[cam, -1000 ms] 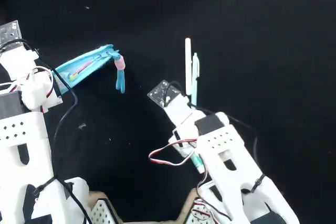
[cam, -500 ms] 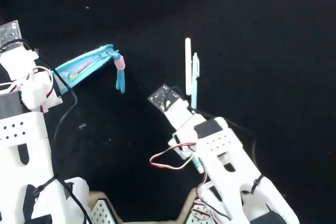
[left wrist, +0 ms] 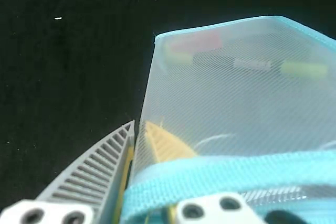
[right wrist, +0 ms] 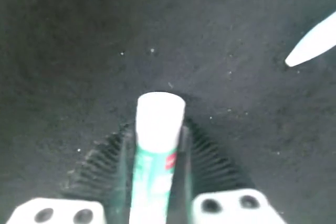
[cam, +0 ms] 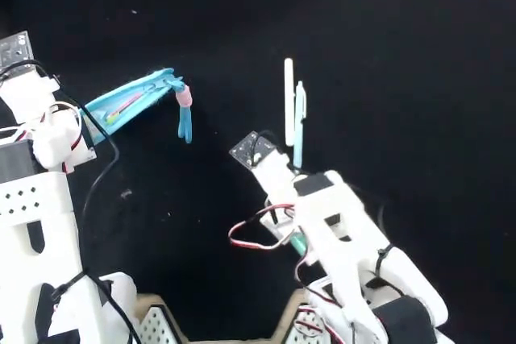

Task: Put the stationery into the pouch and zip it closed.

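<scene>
A light-blue mesh pouch (cam: 129, 101) hangs tilted at the left, with a pink and blue zip charm (cam: 185, 112) dangling from its far end. My left gripper (left wrist: 137, 129) is shut on the pouch's (left wrist: 231, 87) near edge; coloured items show through the mesh. In the middle of the table my right gripper (right wrist: 159, 124) is shut on a green stick with a white cap (right wrist: 159, 114). The stick's green tail (cam: 299, 244) pokes out under the right arm. A white pen (cam: 289, 101) and a pale-blue pen (cam: 300, 122) lie side by side just beyond the right gripper (cam: 260, 159).
The black table cloth (cam: 403, 78) runs bare to the right and to the far edge. Red and white cables (cam: 250, 241) loop beside the right arm. The arm bases and a cardboard edge (cam: 218, 336) stand at the near side.
The right arm has drawn back a little toward the near edge and swung its body left, and its gripper has closed on the stick. The left arm and the pouch have not moved.
</scene>
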Robot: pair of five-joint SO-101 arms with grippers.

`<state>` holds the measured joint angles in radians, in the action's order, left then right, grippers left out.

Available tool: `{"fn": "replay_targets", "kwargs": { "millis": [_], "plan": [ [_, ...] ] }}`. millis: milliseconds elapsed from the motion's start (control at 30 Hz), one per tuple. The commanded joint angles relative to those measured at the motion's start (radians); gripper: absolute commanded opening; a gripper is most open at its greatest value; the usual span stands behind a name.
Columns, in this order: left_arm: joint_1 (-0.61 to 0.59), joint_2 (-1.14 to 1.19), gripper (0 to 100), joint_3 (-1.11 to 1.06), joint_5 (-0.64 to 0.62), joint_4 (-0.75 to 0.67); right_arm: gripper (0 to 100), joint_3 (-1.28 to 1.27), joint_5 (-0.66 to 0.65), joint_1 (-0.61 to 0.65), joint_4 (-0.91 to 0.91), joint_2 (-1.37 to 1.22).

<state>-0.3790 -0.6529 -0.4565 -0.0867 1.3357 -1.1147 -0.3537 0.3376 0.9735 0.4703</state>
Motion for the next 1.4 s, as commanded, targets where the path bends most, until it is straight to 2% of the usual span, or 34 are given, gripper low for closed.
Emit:
{"fn": "replay_targets", "kwargs": {
  "millis": [0, 133, 233, 367, 533, 867, 1033, 1200, 1367],
  "plan": [
    [-0.030, 0.003, 3, 0.002, -0.006, -0.005, 0.9, 0.150, -0.011, -0.155, 0.087, 0.047],
    [-0.030, 0.003, 3, 0.002, -0.006, -0.005, 1.5, 0.360, -0.092, -0.365, 0.227, 0.088],
    [-0.030, 0.003, 3, 0.002, -0.006, -0.005, 1.5, 0.487, -0.147, -0.505, 0.245, 0.048],
    [-0.030, 0.003, 3, 0.002, -0.006, -0.005, 1.5, 0.622, -0.155, -0.641, 0.222, -0.110],
    [-0.030, 0.003, 3, 0.002, -0.006, -0.005, 1.5, 0.799, -0.150, -0.753, 0.218, -0.412],
    [-0.028, 0.003, 3, 0.002, -0.006, -0.005, 4.1, 1.124, -0.150, -0.806, 0.273, -0.917],
    [-0.008, 0.003, 3, 0.002, -0.006, -0.006, 17.6, 1.299, -0.158, -0.802, 0.488, -0.989],
    [0.019, 0.003, 3, -0.005, -0.006, -0.005, 15.2, 1.432, -0.158, -0.798, 0.574, -1.030],
    [0.016, 0.003, 3, -0.005, -0.005, -0.005, 15.3, 1.466, -0.158, -0.796, 0.575, -1.109]
  ]
}}
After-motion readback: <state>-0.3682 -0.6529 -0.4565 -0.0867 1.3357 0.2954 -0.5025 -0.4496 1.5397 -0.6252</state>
